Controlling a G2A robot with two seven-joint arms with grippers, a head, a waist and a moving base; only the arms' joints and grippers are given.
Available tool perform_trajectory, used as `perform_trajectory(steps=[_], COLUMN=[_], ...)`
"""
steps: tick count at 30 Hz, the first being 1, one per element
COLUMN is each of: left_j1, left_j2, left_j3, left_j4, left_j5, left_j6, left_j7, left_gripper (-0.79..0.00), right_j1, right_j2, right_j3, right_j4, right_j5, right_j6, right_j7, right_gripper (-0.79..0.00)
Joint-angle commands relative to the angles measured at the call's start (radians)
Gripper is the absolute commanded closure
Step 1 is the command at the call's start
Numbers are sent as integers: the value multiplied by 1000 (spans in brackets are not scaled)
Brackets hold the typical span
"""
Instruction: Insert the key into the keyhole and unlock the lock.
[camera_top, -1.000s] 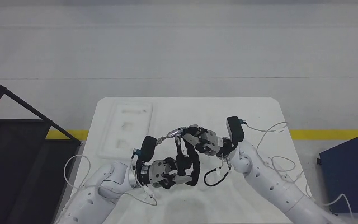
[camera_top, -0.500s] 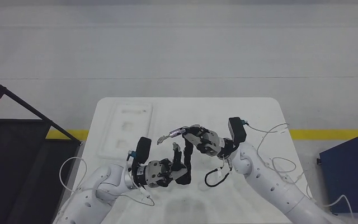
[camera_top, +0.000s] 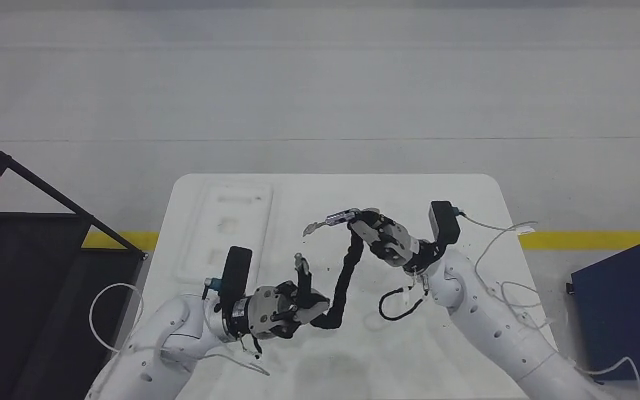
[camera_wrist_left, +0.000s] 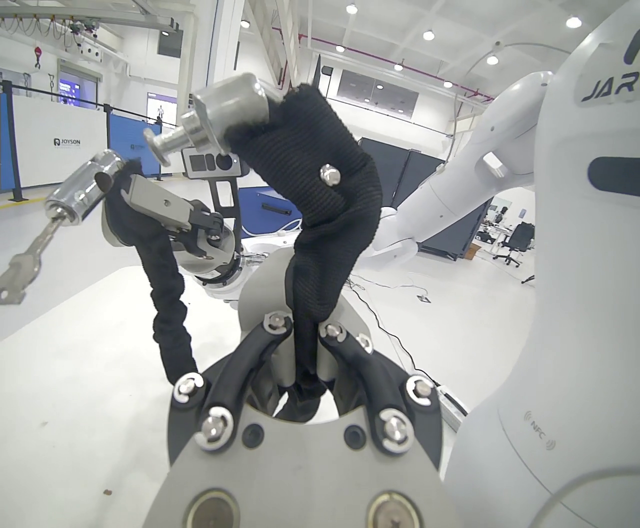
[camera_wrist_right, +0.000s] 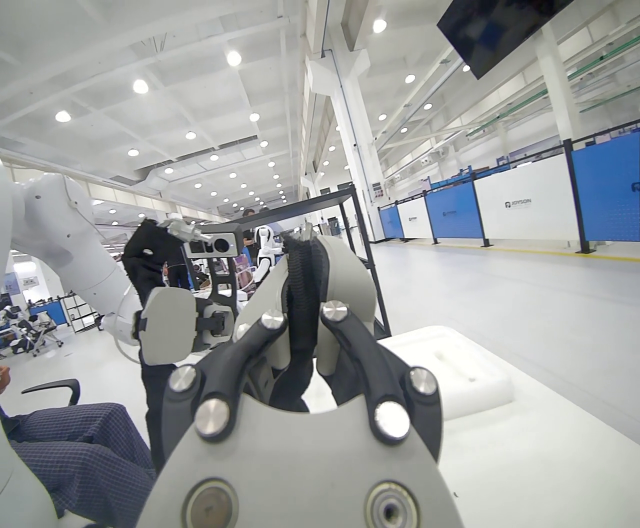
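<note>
— While both arms hold the lock above the counter (camera_top: 450, 200), what is the state of each end?
— Left jaws: pressed together on the black sleeved cable (camera_wrist_left: 325, 225), a short way below its metal pin end (camera_wrist_left: 220, 125), which stands free. Right jaws: pinching the same cable directly behind the lock barrel (camera_wrist_left: 82, 185).
— And the key?
— The key (camera_wrist_left: 22, 272) sits in the barrel's keyhole with its bow hanging outward, and neither set of jaws touches it. From above, it points toward the white foam tray (camera_top: 230, 225) on the counter's left side.
— Is the lock closed?
— No. Pin end and barrel stand apart, with open space between them. The cable runs in a loop from one arm to the other over the middle of the counter. Whether the loop's lowest part touches the counter, I cannot tell.
</note>
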Motion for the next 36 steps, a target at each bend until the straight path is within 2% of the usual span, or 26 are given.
perform_trajectory(steps=[1, 7, 14, 17, 20, 27, 31, 36], left_j1=[16, 69, 107, 105, 91, 54, 21, -64], left_j2=[7, 30, 55, 67, 76, 85, 84, 70], left_j3=[-14, -64, -96, -87, -74, -25, 6, 72], left_j4=[-16, -24, 24, 55, 100, 120, 138, 174], left_j5=[18, 34, -40, -101, -179, -348, -415, -453], left_j6=[0, 0, 0, 0, 4, 116, 175, 237], left_j7=[19, 69, 76, 16, -102, -342, -439, -521], left_gripper=[0, 0, 0, 0, 0, 0, 0, 0], right_j1=[-11, -62, -148, -188, -222, -259, -253, -267], right_j2=[7, 30, 58, 67, 72, 73, 74, 75], right_j3=[32, 142, 276, 314, 332, 336, 347, 363], right_j4=[2, -13, -39, -45, -41, -10, 7, -2], right_j5=[-4, -17, 1, 33, 112, 360, 366, 376], right_j6=[0, 0, 15, 37, 69, 143, 209, 282], right_j7=[0, 9, 67, 130, 216, 406, 506, 584], right_gripper=[0, 0, 0, 0, 0, 0, 0, 0])
